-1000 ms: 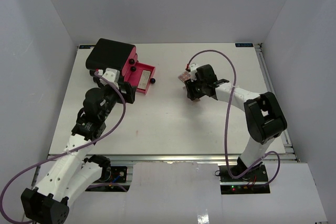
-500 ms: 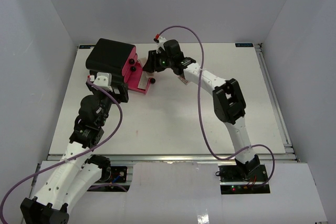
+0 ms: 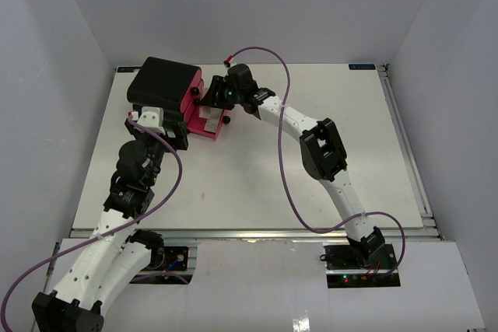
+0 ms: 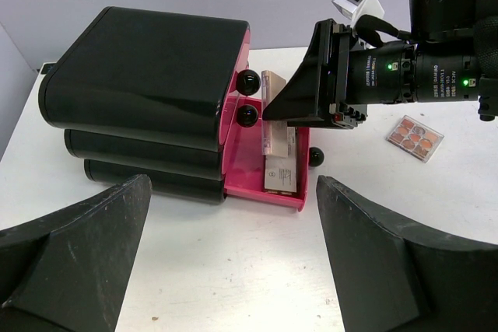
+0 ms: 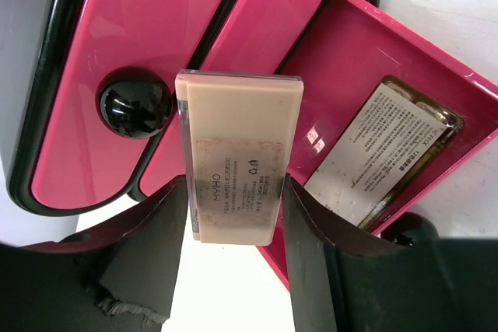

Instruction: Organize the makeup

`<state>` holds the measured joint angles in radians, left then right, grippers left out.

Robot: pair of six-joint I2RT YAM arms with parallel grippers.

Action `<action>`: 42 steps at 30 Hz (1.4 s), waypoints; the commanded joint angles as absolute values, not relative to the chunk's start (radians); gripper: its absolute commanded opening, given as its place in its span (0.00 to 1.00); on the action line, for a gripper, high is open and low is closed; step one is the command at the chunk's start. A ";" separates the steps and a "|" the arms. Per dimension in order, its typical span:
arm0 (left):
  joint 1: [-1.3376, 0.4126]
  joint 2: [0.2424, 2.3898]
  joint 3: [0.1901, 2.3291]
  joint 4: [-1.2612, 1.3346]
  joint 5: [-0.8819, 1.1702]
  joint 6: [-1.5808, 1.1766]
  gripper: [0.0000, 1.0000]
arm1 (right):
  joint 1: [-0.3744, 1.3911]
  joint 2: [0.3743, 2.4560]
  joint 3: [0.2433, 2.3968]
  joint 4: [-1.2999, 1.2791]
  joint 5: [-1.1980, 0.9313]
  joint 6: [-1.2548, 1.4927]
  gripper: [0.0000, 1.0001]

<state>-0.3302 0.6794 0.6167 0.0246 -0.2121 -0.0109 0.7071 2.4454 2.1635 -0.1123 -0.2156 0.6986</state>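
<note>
My right gripper is shut on a beige rectangular palette, label side up, and holds it above the open bottom drawer of the black box. In the left wrist view the held palette hangs over the drawer. Another flat labelled cosmetic lies in that drawer, also seen in the right wrist view. A pink square palette lies on the table to the right. My left gripper is open and empty, in front of the box. The other makeup is out of view.
The two upper pink drawers are shut, with black knobs. The right arm stretches across the table's middle towards the box. The enclosure walls stand close at left, right and back.
My right arm has swung left from the table's middle to above the open drawer, carrying the rectangular palette. The left arm has shifted slightly near the box.
</note>
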 commanded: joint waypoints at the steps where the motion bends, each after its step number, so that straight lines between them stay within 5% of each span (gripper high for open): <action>1: -0.325 0.672 0.614 0.038 -0.195 -0.005 0.98 | 0.708 2.418 2.159 -0.097 -0.215 0.742 0.32; 16: -0.325 0.675 0.617 0.035 -0.170 -0.005 0.98 | 0.701 2.400 2.088 -0.079 -0.216 0.766 0.41; 18: -0.325 0.678 0.616 0.035 -0.170 -0.005 0.98 | 0.701 2.412 2.103 -0.071 -0.219 0.772 0.53; 20: -0.325 0.682 0.615 0.035 -0.170 -0.005 0.98 | 0.703 2.422 2.114 -0.060 -0.224 0.775 0.89; 35: -0.325 0.703 0.602 0.058 -0.084 -0.006 0.98 | 0.685 2.321 2.094 -0.033 -0.307 0.695 0.90; 42: -0.325 0.787 0.588 0.129 0.158 -0.083 0.98 | 0.599 2.060 1.861 -0.029 -0.360 0.252 0.90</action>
<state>-0.3289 0.7222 0.5896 0.0667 -0.0661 -0.0171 0.6752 2.3149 2.0176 -0.0880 -0.3024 0.6216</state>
